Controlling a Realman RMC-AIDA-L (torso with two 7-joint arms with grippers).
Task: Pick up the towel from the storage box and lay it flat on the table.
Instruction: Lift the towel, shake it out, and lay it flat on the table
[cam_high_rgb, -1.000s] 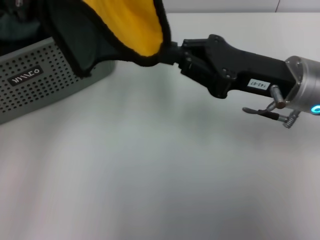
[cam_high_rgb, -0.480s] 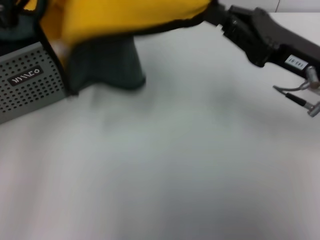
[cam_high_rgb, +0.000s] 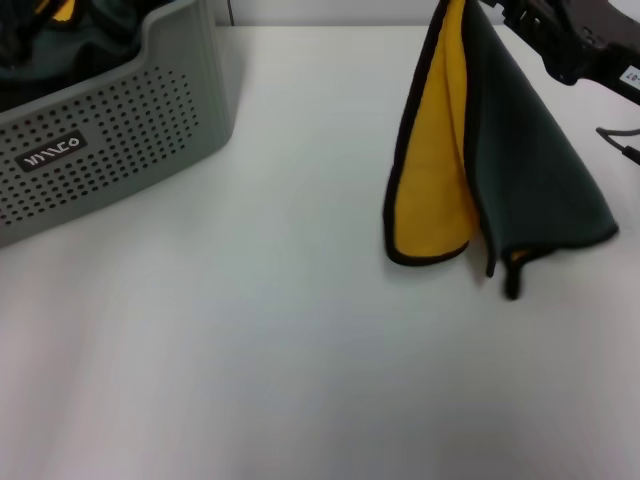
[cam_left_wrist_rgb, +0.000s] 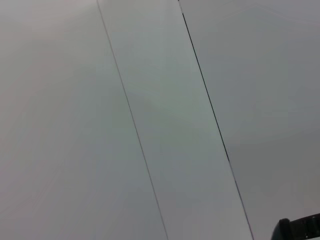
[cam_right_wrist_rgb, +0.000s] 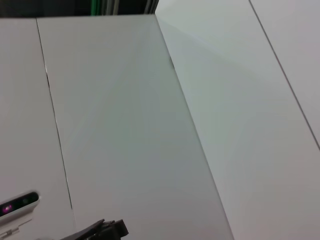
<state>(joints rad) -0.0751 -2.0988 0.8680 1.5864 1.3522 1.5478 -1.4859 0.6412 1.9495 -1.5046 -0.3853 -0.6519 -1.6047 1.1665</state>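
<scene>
The towel (cam_high_rgb: 500, 170) hangs folded at the right of the head view, its yellow face (cam_high_rgb: 435, 190) showing on the left and its dark grey-green face on the right, with black edging. A small loop (cam_high_rgb: 511, 285) dangles at its lowest corner, close to the white table (cam_high_rgb: 250, 350); I cannot tell whether it touches. My right gripper (cam_high_rgb: 487, 8) is shut on the towel's top at the upper right edge. The light grey storage box (cam_high_rgb: 120, 130) with round holes and a black label (cam_high_rgb: 50, 156) stands at the upper left. My left gripper is out of view.
Dark cloth with a bit of yellow (cam_high_rgb: 58, 10) lies inside the storage box. The right arm's black body (cam_high_rgb: 580, 40) and a cable (cam_high_rgb: 620, 140) sit at the right edge. Both wrist views show mostly pale wall panels.
My right gripper has moved right with the towel. The towel has left the storage box and now hangs free over the table's right side.
</scene>
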